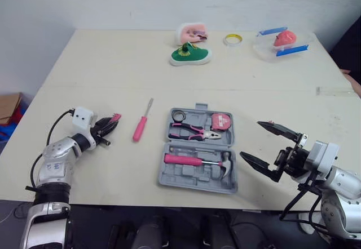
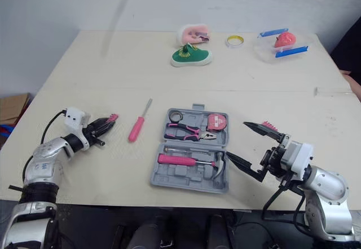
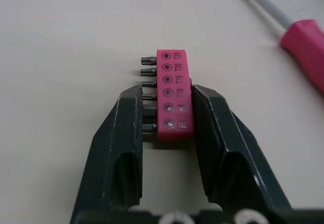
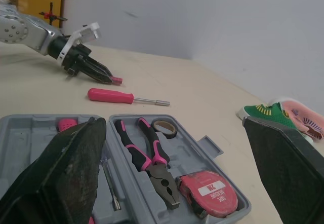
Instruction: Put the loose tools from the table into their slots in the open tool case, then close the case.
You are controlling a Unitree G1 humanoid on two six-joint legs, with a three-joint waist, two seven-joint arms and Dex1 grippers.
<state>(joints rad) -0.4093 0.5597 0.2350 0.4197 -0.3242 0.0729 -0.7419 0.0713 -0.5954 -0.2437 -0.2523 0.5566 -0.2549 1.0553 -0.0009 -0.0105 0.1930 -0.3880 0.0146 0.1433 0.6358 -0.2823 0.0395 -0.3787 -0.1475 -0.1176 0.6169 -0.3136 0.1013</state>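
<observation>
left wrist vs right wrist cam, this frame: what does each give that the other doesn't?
Left wrist: a close-up of the left end effector shut on the pink bit holder, with size marks T25, T20 and T15 readable.
Right wrist: the open tool case with pliers, tape measure and tape roll seated, a green shoe beyond, and the right end effector spread wide.
Shared: the bit holder in the left end effector, and the pink screwdriver loose on the table.

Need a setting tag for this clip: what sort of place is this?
Probably an indoor lab or test room: a beige table against a bare white wall, set with unrelated props, a grey tool case, a green shoe, a tape roll.
</observation>
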